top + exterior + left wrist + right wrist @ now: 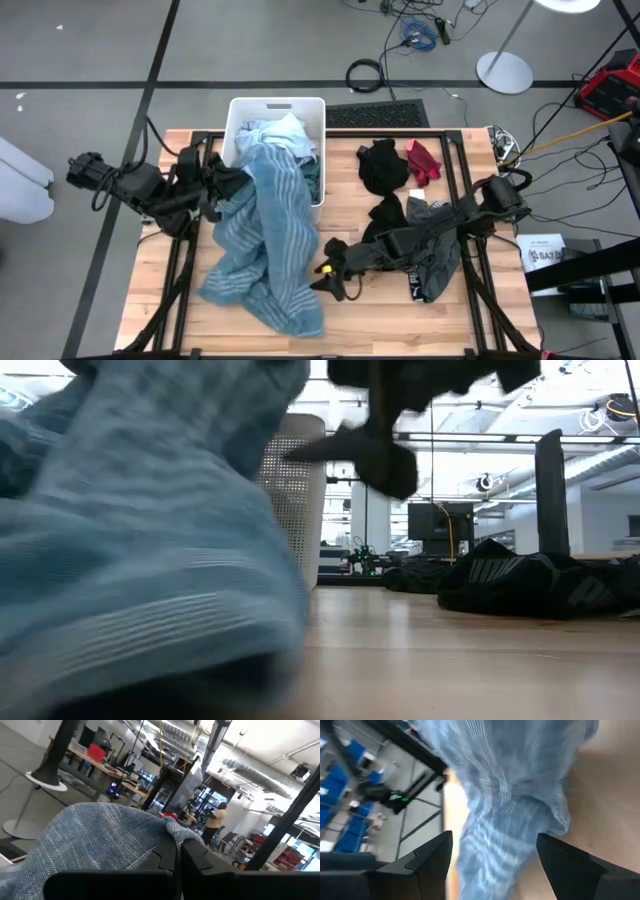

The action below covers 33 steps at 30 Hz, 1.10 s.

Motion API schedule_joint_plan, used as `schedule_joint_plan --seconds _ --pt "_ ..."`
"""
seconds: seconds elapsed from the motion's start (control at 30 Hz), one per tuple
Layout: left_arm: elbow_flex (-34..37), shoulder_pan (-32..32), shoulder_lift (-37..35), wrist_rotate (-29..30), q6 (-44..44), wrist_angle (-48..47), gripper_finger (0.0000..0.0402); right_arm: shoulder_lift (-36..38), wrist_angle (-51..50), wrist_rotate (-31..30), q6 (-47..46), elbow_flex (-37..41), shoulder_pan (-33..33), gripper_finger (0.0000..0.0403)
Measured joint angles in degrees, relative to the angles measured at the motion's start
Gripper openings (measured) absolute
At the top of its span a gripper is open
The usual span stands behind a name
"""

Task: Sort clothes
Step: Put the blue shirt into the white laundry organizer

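teal striped cloth (265, 250) trails from the white bin (240, 115) at the far left of the wooden bench (160, 290) down to its near edge, a light blue piece (285, 135) heaped in the bin above it. left pincer (232, 182), just beside the bin, is clenched on a fold of that striped cloth; its wrist view shows the weave bunched over the shut fingers (167, 860). right pincer (325, 275), mid-bench, hangs released beside the cloth's right edge, holding nothing. right of it lie black garments (380, 165), a dark grey one (435, 270) and a red piece (422, 160).

risk, as i judge it: a lift could drag the light blue piece out too, since the two lie tangled, or the thin pinch could slip.

pale wood planks on a black frame; grey floor with cables and a lamp base (503, 70) beyond; a workshop behind, a person (215, 820) standing far off.
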<state>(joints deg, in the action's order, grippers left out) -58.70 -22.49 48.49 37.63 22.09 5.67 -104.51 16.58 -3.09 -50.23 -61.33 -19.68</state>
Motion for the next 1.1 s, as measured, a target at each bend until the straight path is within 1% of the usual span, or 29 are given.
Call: schedule_joint_plan --seconds 0.33,0.47,0.53,0.6,0.67,0.73,0.8,0.83,0.87,0.97,1.1 --pt "0.0 0.7 -1.0 -0.9 -0.1 -0.2 0.0010 -13.5 -0.6 0.9 -0.1 -10.7 0.0 0.0276" --pt "0.0 0.7 -1.5 -1.3 -0.1 -0.7 0.0010 -16.4 -2.8 1.9 -0.4 -14.8 0.1 0.0275" --pt "0.0 0.7 -1.7 -1.3 -0.1 -0.7 0.0010 -16.6 -4.6 2.0 -1.2 -15.6 0.1 0.0264" --pt "0.0 0.7 -1.9 -1.4 -0.1 -0.6 0.0010 -16.3 -6.6 2.2 -1.6 -15.8 0.1 0.0236" --pt "0.0 0.7 -1.9 -1.8 -0.1 -0.7 0.0010 -15.9 -7.9 3.4 -1.6 -15.8 0.2 0.0189" --pt "0.0 0.7 -2.0 -2.5 0.0 -0.7 0.0010 -15.4 -8.9 5.5 -1.6 -15.8 0.5 0.0124" --pt "0.0 0.7 -2.1 -3.1 0.0 -0.7 0.0010 -15.4 -8.7 8.7 -1.3 -15.9 0.9 0.0049" --pt "0.0 0.7 -2.1 -3.3 0.0 -0.7 0.0010 -15.4 -8.8 10.1 -0.9 -15.9 1.0 0.0025" --pt "0.0 0.7 -2.1 -3.6 0.0 -0.7 0.0010 -15.4 -8.8 11.3 -0.9 -15.9 1.3 0.0015" --pt "0.0 0.7 -2.1 -4.6 0.0 -0.7 0.0010 -14.5 -10.9 13.5 -1.2 -15.9 1.5 0.0010" --pt "0.0 0.7 -2.1 -5.7 0.0 -0.7 0.0010 -10.4 -19.3 13.6 0.6 -15.9 1.6 0.0002"
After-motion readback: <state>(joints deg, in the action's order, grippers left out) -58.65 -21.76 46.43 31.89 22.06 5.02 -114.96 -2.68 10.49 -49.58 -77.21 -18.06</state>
